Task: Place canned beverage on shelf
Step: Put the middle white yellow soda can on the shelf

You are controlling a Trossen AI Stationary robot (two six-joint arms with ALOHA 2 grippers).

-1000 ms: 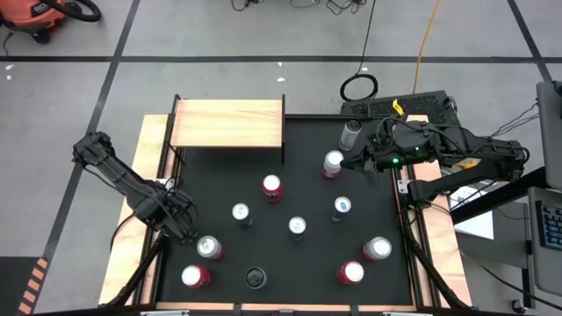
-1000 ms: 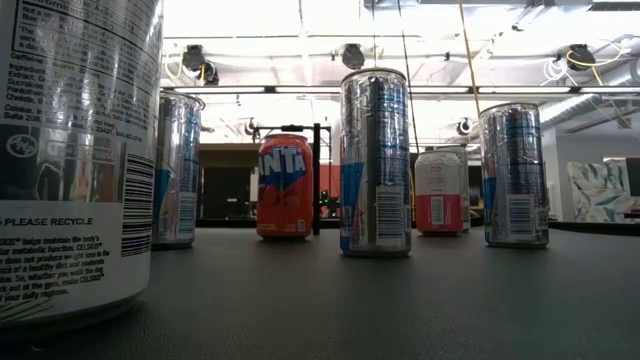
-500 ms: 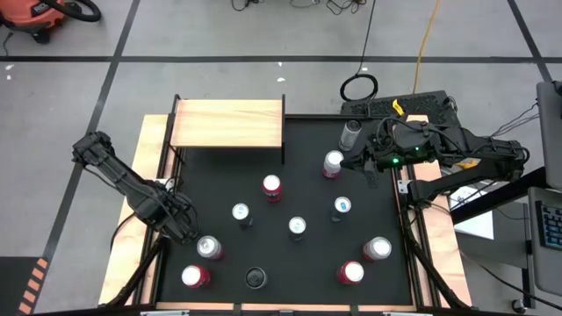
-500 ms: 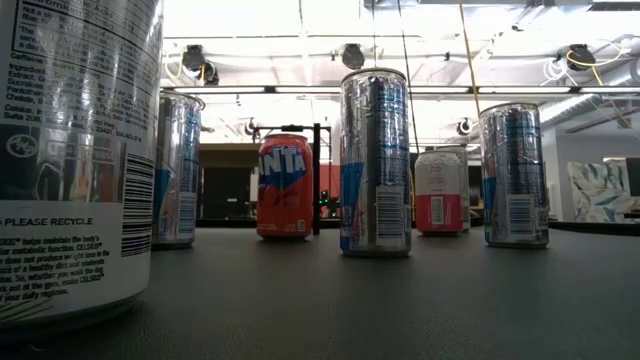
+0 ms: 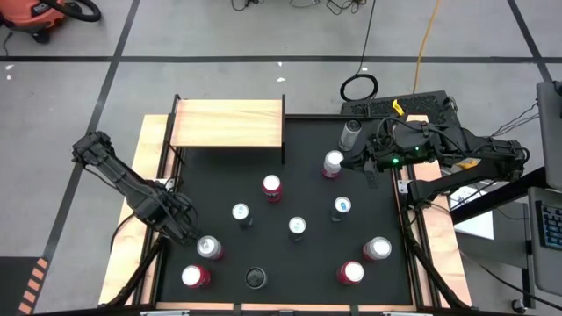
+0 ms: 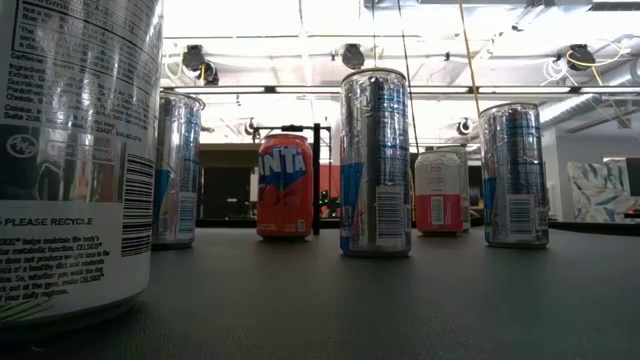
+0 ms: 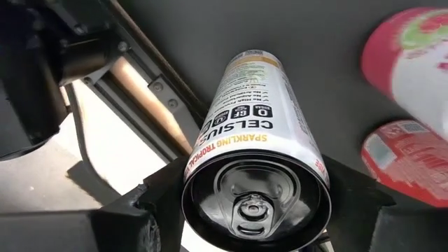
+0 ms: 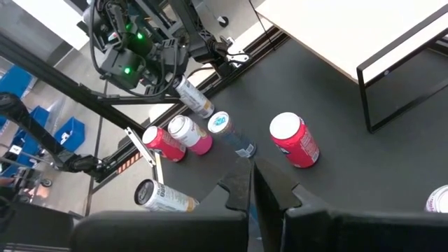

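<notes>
Currently the left gripper (image 7: 255,210) sits at the lower left of the high view with a white Celsius can (image 7: 257,157) standing between its two fingers (image 7: 157,210), which flank the can top on either side; whether the jaws are already pressing on the can cannot be told. Across the mat, the right gripper (image 8: 250,183) hovers at the upper right of the high view with its jaws closed and empty, beside a silver-topped can (image 5: 333,163). Meanwhile the shelf (image 5: 228,124) stands at the upper left of the high view, well apart from the Celsius can.
</notes>
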